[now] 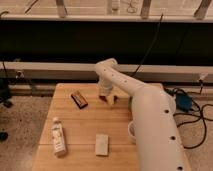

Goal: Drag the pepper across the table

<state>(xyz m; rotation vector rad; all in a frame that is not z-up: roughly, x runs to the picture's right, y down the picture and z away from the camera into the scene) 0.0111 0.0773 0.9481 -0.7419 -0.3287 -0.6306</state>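
Gripper (105, 93) is down at the desk (75, 125), in the far-middle part, on the end of the white arm (150, 115) that reaches in from the near-right. It's partly open, but can't tell if it's closing.

Pepper (111, 99) lies on the desk right at the gripper's tip, between its fingers, touching or as good as. Can't say if it's gripped or just pressed. The dark wrapped bar (79, 99) is a bit off to its left. A bottle (58, 141) and a pale packet (102, 144) are well apart, near the front.

Progress, my guess: approach is done and contact approx made. The drag itself is what's left.

Orientation: only a small yellow-orange blob shows. Long axis maybe slants far-left to near-right, but it's too small to be sure. Can't tell which way the reddish end points.
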